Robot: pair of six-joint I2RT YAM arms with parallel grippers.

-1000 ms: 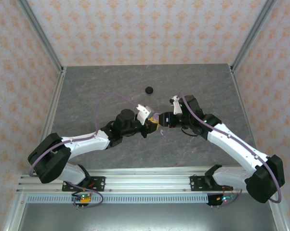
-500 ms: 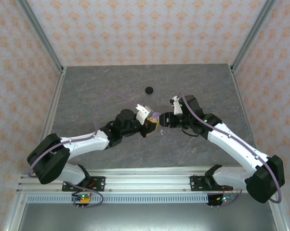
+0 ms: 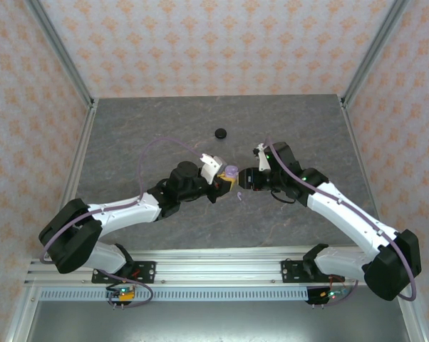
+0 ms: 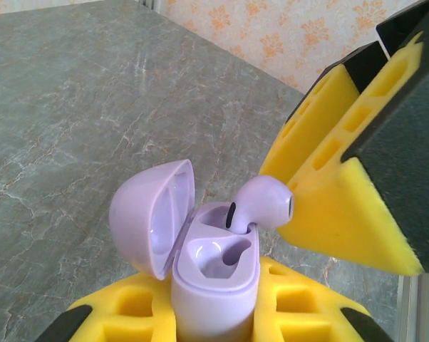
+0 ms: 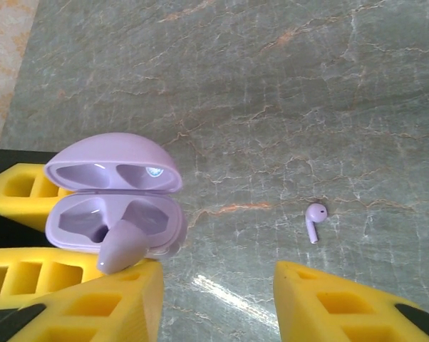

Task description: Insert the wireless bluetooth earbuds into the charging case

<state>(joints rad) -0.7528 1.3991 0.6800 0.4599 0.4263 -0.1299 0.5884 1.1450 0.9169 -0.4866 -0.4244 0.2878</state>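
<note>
Your left gripper [image 4: 216,317] is clamped tight on the charging case [image 4: 216,274]: one glossy lavender plastic pebble, its lid flipped open on the hinge, with two moulded sockets inside. The case sits upright between yellow foam pads with square cut-outs. Your right gripper [image 5: 216,306] stands partly open with nothing between its jaws. One foam pad [image 5: 107,299] touches the first earbud [image 4: 266,203], smooth lavender with a rounded head, its stem pointing into a socket of the case. The second earbud [image 5: 315,221], the same lavender, lies on the grey marbled table [image 5: 286,85], apart from the case. Count: two earbuds, one lavender case, one black round disc [image 3: 219,132] farther back.
</note>
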